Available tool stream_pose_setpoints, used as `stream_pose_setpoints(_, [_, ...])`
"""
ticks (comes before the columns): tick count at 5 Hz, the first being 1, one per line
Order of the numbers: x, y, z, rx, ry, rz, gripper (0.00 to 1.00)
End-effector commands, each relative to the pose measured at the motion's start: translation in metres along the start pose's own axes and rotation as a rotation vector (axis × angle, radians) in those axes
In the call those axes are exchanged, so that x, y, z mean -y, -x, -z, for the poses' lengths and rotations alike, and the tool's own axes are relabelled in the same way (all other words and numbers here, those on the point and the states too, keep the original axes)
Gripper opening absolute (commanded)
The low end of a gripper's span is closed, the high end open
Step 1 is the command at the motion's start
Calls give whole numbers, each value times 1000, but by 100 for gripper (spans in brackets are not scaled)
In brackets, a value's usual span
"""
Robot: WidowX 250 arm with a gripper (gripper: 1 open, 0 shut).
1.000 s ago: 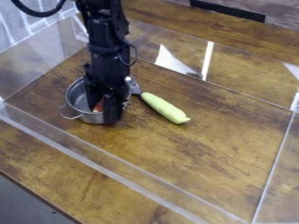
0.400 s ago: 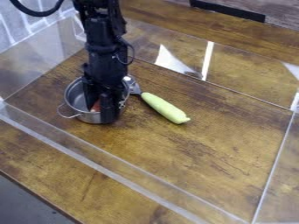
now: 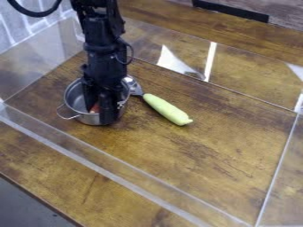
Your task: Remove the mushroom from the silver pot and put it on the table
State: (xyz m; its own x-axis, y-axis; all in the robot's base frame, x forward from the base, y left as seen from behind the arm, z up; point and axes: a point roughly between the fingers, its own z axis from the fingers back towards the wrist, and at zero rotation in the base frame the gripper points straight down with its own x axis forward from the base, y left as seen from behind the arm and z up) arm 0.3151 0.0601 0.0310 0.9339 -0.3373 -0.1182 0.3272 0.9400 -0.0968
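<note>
The fingers [image 3: 106,115] of the robot arm [image 3: 104,44] straddle the pot's near wall, one inside the pot and one outside; their spacing cannot be determined, but they do not grip the mushroom [image 3: 95,108]. The mushroom is inside the pot, with only a small reddish patch exposed at the 9 o'clock side of the fingers. Clock directions refer to the camera view, 12 o'clock at the top edge. Relative to the first frame, the arm has shifted slightly toward 9 o'clock; the pot has shifted slightly with it. This appears to be a positioning adjustment: removal is not complete. Once a grip on the mushroom is confirmed, the next step should be a vertical lift clear of the rim; contact with the wall could drag or tip the pot. Just beyond the pot, the spoon [image 3: 134,87] lies at 2 o'clock and the long vegetable [image 3: 167,109] at 3 o'clock, both unchanged. The desk [image 3: 207,164] extends toward 4 o'clock and is the specified placement surface.
</note>
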Motion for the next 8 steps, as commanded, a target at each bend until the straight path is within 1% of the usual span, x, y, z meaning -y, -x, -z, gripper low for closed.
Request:
stream_pose_setpoints(1, [-6,6,-12,26,-14,-27,0])
stream_pose_setpoints(2, [-3,6,-24,52,-30,-25,0])
stream_pose_setpoints(3, [-1,6,-32,70,-40,-23,0])
stream_pose_setpoints(6, [4,5,-49,100,-62,-18,0])
stream_pose_setpoints(8, [14,4,-70,134,-82,-5,0])
